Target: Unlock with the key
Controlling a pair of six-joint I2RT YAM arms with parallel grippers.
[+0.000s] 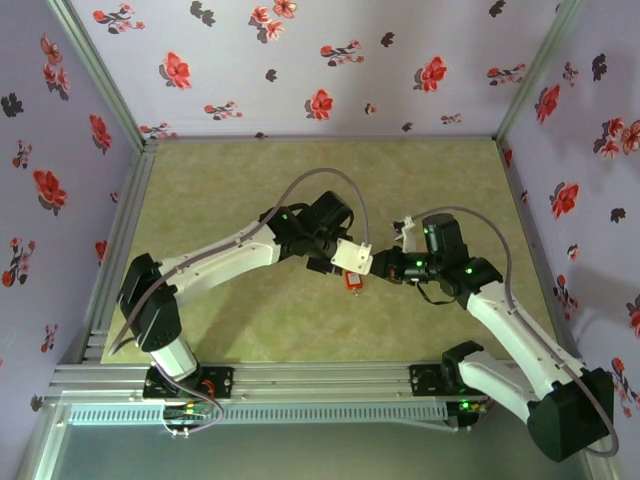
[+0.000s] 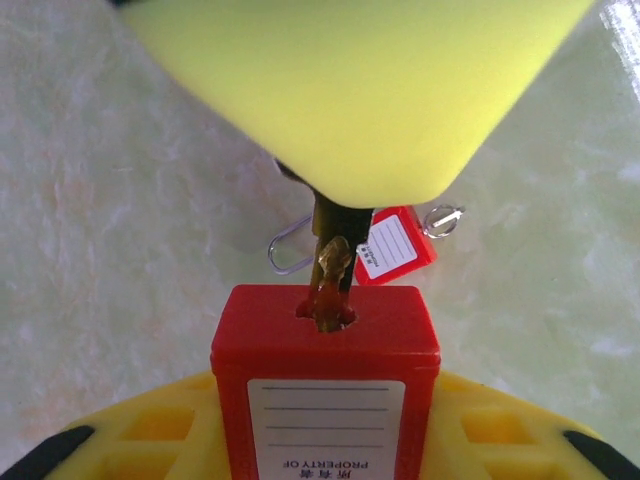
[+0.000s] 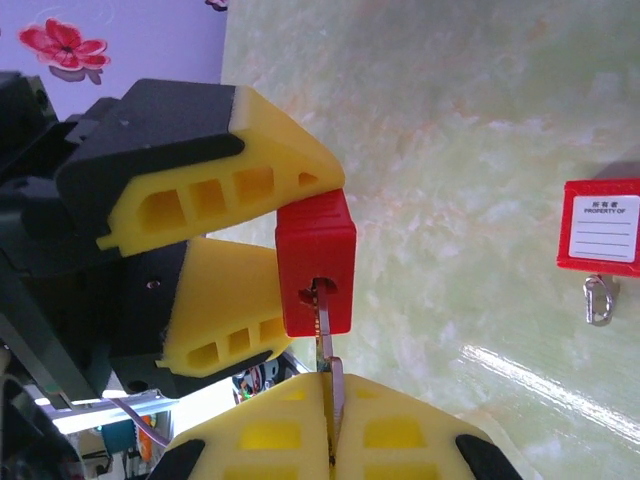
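Surface: pale green mat [image 1: 300,180].
Room: lilac walls [image 1: 300,60], red flowers.
Left gripper [image 3: 310,240]: clamped around red padlock [image 3: 320,235].
Right gripper [image 3: 330,400]: pinched on key [image 3: 325,335], blade in keyhole [image 3: 318,291].

Inventory by kind. Robot arms, white and black, jointed: two, the left arm [image 1: 215,255] rising from seven o'clock of the top view, the right arm [image 1: 505,320] from five o'clock. Grippers: two, the left gripper [image 3: 312,235] and the right gripper [image 3: 330,400]. Fingers: four yellow ribbed foam-like wedge fingers [image 3: 280,150] (two per gripper). Red pieces bearing a white lined label: two, namely the red plastic block-shaped padlock [image 2: 385,325] and a second red labelled piece [image 3: 600,225] at three o'clock of the right wrist view (padlock or tag, not resolvable). Keys: one thin metal key [image 3: 326,340]. Silver wire loops: two, one loop [image 2: 272,252] at nine o'clock of the key in the left wrist view, another loop [image 2: 443,218] at two o'clock. Surfaces: one pale green marbled tabletop [image 1: 230,180]; three lilac flower-printed walls [image 1: 300,70].
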